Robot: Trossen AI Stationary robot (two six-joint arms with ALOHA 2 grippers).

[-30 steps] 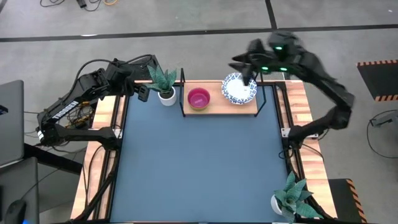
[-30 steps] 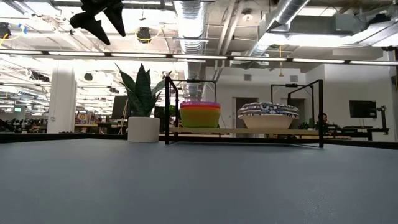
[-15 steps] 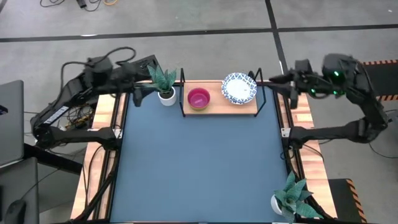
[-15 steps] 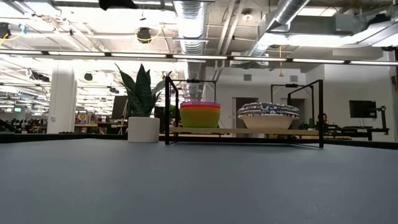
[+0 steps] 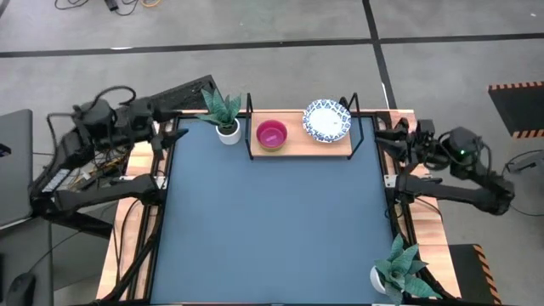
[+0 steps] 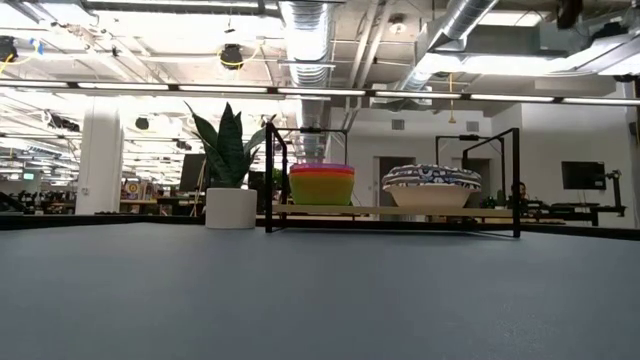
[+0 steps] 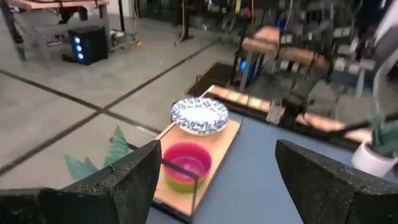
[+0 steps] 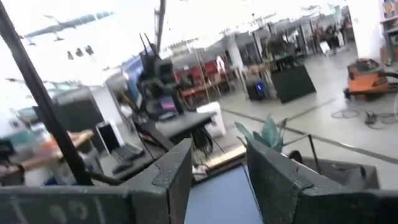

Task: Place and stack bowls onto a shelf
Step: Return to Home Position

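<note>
The shelf stands at the table's far edge, a light plank on a thin black frame. The small bowls are nested on its left part, purple on top and green lowest. The white bowls with blue rims are stacked on its right part. My left gripper is open over the table's left edge, and its wrist view looks toward the shelf. My right gripper is open over the right edge. Neither touches anything.
A potted plant stands just left of the shelf, and another sits at the near right corner. Wooden boards run along both sides of the blue tabletop. A laptop lies far left.
My right gripper has drawn back from above the white bowls toward the table's right edge and dropped lower. My left gripper has pulled away from beside the plant toward the left edge and has left the low view. The bowls have stayed in place.
</note>
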